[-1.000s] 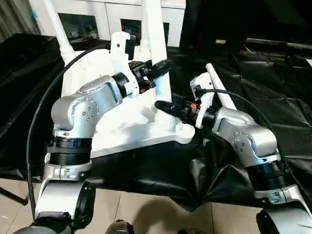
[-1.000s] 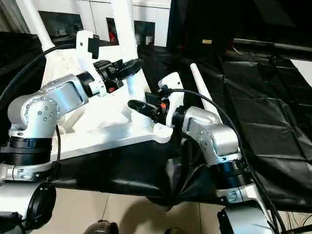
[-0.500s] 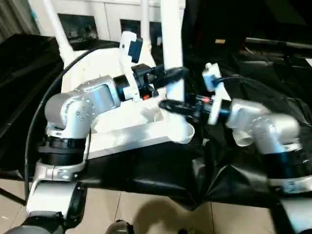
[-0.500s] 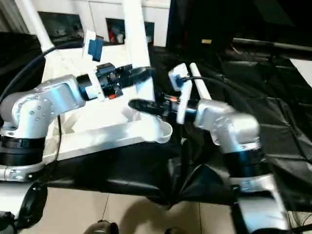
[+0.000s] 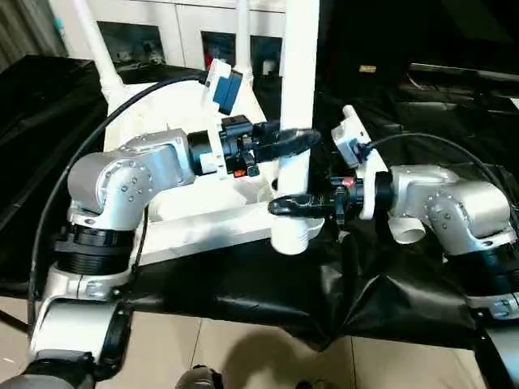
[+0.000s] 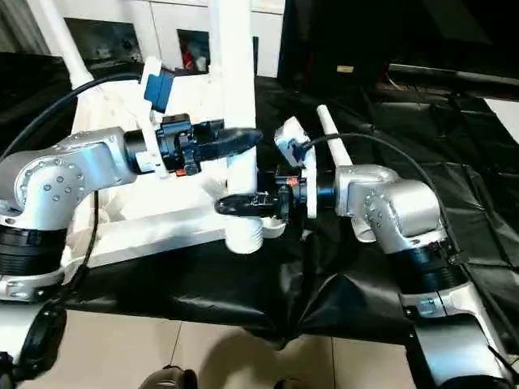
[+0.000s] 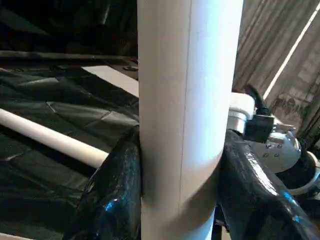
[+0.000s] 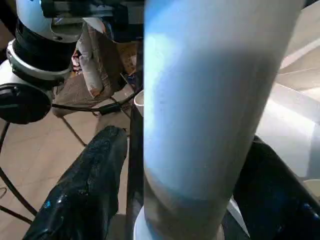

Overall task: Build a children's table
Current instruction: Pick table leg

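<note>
- White plastic everywhere: the tabletop [image 5: 195,219] lies underside-up on black sheeting [image 5: 454,162], out at ten o'clock from the held leg, with two fitted legs standing at its far side, one far-left leg [image 5: 96,49] and one further along [image 5: 242,36].
- Left gripper [image 5: 293,142] reaches in from nine o'clock, its black fingers [image 7: 117,185] pinching the upright leg [image 5: 298,73] on both sides, pressed to the tube in the left wrist view.
- That leg hangs near vertical, its ribbed bottom end [image 5: 292,235] just off the tabletop's near corner, toward four o'clock of it, not seated in any socket.
- Right gripper [image 5: 296,204] comes in from three o'clock lower down, its fingers [image 8: 85,190] closed around the same tube just above the ribbed end.
- At two o'clock, a spare leg [image 5: 361,138] lies on the sheeting behind the right forearm.
- Step in hand, by my read: carrying the third leg to its corner socket.
- Next move calls for lining the ribbed end squarely over the socket, keeping the tube upright, then pressing straight down with both grippers.
</note>
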Robot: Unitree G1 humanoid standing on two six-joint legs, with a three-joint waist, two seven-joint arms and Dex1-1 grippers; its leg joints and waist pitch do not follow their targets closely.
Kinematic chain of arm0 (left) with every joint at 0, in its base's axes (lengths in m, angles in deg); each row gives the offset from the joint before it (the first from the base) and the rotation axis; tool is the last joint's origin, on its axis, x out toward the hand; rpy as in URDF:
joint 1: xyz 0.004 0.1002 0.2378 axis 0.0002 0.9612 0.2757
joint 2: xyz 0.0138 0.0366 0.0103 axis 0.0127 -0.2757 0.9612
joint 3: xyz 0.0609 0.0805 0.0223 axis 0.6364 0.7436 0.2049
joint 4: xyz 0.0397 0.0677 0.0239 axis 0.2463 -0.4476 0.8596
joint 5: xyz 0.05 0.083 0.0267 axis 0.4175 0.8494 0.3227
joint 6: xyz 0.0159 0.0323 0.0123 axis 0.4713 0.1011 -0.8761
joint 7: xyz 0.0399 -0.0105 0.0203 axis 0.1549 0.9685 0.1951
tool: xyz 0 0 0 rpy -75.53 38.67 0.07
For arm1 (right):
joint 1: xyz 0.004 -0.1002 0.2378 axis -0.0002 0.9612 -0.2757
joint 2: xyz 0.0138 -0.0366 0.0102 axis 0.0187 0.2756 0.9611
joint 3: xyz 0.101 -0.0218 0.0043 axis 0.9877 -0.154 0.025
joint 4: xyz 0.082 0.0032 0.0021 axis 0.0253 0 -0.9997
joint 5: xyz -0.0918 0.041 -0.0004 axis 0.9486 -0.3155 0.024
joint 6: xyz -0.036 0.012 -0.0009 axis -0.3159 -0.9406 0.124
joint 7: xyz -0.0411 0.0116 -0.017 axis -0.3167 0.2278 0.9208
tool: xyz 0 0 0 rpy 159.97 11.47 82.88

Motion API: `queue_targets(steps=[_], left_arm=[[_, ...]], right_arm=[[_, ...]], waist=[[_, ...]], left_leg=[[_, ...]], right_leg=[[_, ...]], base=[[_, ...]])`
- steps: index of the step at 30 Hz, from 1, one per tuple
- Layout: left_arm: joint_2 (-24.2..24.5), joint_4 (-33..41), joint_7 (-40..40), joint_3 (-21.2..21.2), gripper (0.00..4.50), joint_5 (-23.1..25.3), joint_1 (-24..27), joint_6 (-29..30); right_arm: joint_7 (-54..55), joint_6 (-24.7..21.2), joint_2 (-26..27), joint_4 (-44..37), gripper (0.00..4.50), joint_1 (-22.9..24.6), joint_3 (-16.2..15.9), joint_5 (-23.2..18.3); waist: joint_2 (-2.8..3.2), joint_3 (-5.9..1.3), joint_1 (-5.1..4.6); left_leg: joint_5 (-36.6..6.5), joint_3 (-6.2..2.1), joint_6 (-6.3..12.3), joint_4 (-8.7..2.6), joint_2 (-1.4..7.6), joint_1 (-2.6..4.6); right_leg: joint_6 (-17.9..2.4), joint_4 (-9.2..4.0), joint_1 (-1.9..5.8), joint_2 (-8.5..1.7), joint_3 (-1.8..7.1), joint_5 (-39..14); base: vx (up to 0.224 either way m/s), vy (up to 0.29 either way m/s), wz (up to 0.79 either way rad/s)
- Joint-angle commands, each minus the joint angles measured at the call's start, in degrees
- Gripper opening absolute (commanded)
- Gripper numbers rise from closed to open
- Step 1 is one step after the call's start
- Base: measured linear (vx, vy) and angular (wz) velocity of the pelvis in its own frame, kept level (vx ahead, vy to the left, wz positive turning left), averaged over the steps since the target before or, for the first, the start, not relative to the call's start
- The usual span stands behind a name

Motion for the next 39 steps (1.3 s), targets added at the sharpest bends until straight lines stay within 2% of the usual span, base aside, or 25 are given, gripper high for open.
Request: queue_targets(steps=[1, 6, 7, 11, 12, 15, 19, 28, 29, 31, 33, 34, 36, 37, 38, 39], left_arm=[[0.2, 1.0, -1.0, 0.6, 1.84, 0.2, -0.8, -0.8], [0.3, 0.9, -1.7, 0.8, 1.84, 0.5, -0.9, -1.2], [0.3, 0.8, -1.6, 0.8, 1.84, 0.6, -0.9, -1.3], [0.5, 0.9, -1.9, 0.7, 1.84, 0.4, -0.8, -1.6], [0.5, 0.8, -1.9, 0.8, 1.84, 0.8, -0.8, -2.0], [0.6, 0.6, -2.0, 1.0, 1.84, 1.3, -0.9, -2.4], [0.7, 0.8, -2.3, 0.7, 1.83, 1.1, -0.8, -2.2], [0.2, 0.9, -0.7, -0.6, 1.83, 1.5, -0.7, -3.5], [-0.3, 0.4, 0.9, -1.4, 1.83, 1.3, -0.9, -2.7], [-2.8, -1.0, 4.9, -6.1, 2.53, -2.4, -1.3, -0.4], [-3.5, -0.9, 5.0, -7.1, 2.63, -3.4, -0.8, -0.8], [-5.3, -0.7, 6.2, -8.2, 2.63, -2.4, -0.3, -5.8], [-7.6, -1.1, 8.2, -10.3, 2.82, -2.4, 0.2, -10.1], [-9.1, -1.0, 8.9, -11.5, 2.85, -2.2, 1.0, -14.0], [-9.4, -0.9, 9.0, -11.8, 2.85, -2.6, 1.2, -14.1], [-11.1, -0.3, 10.2, -14.1, 2.85, -5.3, 2.2, -14.8]], right_arm=[[-0.2, 0.8, 0.1, -0.4, 3.15, -0.3, 0.1, 0.3], [0.0, 0.5, 0.5, -0.2, 3.15, -0.2, 0.4, -0.1], [0.0, 0.5, 0.5, -0.2, 2.86, -0.1, 0.3, -0.1], [-0.6, 0.4, 0.6, 0.0, 2.66, 0.4, 0.6, 0.0], [-0.7, 0.4, 0.7, 0.1, 2.42, 0.6, 0.6, -0.1], [-0.6, 0.5, 0.8, 0.4, 2.30, 0.6, 0.7, -0.2], [-0.5, 0.3, 0.8, 0.4, 1.91, 0.7, 0.7, -0.1], [1.0, 0.7, 1.5, 1.1, 1.84, 0.9, 1.3, 0.2], [1.3, 0.7, 1.7, 1.2, 1.84, 1.0, 1.4, 0.2], [2.8, 1.2, 2.6, 1.4, 1.84, 1.2, 2.5, 0.0], [3.7, 1.8, 3.2, 1.4, 1.83, 1.4, 3.3, -0.1], [5.5, 2.2, 4.2, 1.5, 1.83, 1.4, 4.9, -0.7], [6.8, 3.0, 5.2, 1.4, 1.83, 1.6, 6.4, -1.4], [8.7, 3.5, 6.1, 1.2, 1.83, 1.8, 7.8, -1.7], [8.8, 3.6, 6.2, 1.1, 1.83, 1.9, 8.1, -1.9], [9.9, 4.1, 7.0, 0.3, 1.83, 2.3, 9.4, -2.5]], waist=[[-0.17, -4.39, 0.02], [-0.08, -4.42, -0.02], [-0.03, -4.44, 0.00], [-0.06, -4.46, -0.01], [-0.04, -4.46, 0.00], [0.00, -4.47, 0.01], [-0.04, -4.49, 0.00], [-0.01, -4.54, 0.00], [0.12, -4.62, 0.03], [0.06, -4.68, 0.03], [-0.05, -4.76, 0.15], [-0.17, -4.69, 0.10], [-0.33, -4.86, 0.14], [-0.63, -4.85, 0.15], [-0.57, -4.86, 0.16], [-0.63, -4.88, 0.15]], left_leg=[[-8.5, -0.90, 0.68, -3.94, 2.72, 1.64], [-9.0, -0.96, 0.38, -4.00, 2.78, 1.68], [-9.0, -0.96, 0.36, -4.00, 2.78, 1.71], [-8.5, -0.95, 0.51, -3.98, 2.75, 1.63], [-8.8, -0.93, 0.51, -3.97, 2.76, 1.69], [-8.9, -0.95, 0.49, -3.98, 2.77, 1.69], [-8.8, -0.93, 0.43, -3.96, 2.76, 1.67], [-8.6, -0.95, 0.45, -3.94, 2.78, 1.66], [-8.6, -0.98, 0.44, -3.93, 2.77, 1.67], [-8.3, -0.80, 0.32, -3.76, 2.72, 1.65], [-8.2, -0.94, 0.40, -3.78, 2.69, 1.57], [-8.4, -0.97, 0.69, -3.84, 2.68, 1.43], [-8.0, -0.97, 0.76, -3.75, 2.78, 1.45], [-7.6, -0.94, 1.07, -3.78, 2.81, 1.42], [-7.2, -0.96, 1.29, -3.78, 2.77, 1.38], [-7.0, -0.88, 1.57, -3.73, 2.80, 1.45]], right_leg=[[-14.9, -3.35, 3.10, -3.17, 2.51, -8.0], [-14.8, -3.35, 3.08, -3.13, 2.49, -8.3], [-14.9, -3.34, 3.05, -3.11, 2.50, -8.1], [-15.1, -3.26, 3.11, -3.11, 2.51, -7.3], [-15.1, -3.30, 3.08, -3.11, 2.50, -7.5], [-15.1, -3.34, 3.11, -3.16, 2.51, -7.9], [-15.1, -3.29, 3.13, -3.15, 2.52, -7.7], [-15.2, -3.23, 3.10, -3.12, 2.49, -7.1], [-15.3, -3.17, 3.15, -3.12, 2.47, -6.9], [-16.1, -3.01, 3.20, -3.16, 2.51, -5.5], [-16.3, -3.11, 3.31, -3.22, 2.37, -5.9], [-15.9, -3.29, 3.37, -3.22, 2.43, -6.4], [-15.8, -3.39, 3.44, -3.39, 2.43, -6.1], [-15.6, -3.32, 3.45, -3.34, 2.44, -5.7], [-15.4, -3.30, 3.47, -3.34, 2.44, -5.6], [-15.2, -3.17, 3.39, -3.32, 2.46, -5.6]], base=[[0.000, 0.000, 0.00], [0.000, 0.000, 0.00], [0.000, 0.000, 0.00], [0.000, 0.000, 0.00], [0.000, 0.000, 0.00], [0.000, 0.000, 0.00], [0.000, 0.000, 0.00], [0.000, 0.000, 0.00], [0.000, 0.000, 0.00], [0.000, 0.000, 0.00], [0.000, 0.000, 0.00], [0.000, 0.000, 0.00], [0.000, 0.000, 0.00], [0.000, 0.000, 0.00], [0.000, 0.000, 0.00], [0.000, 0.000, 0.00]])
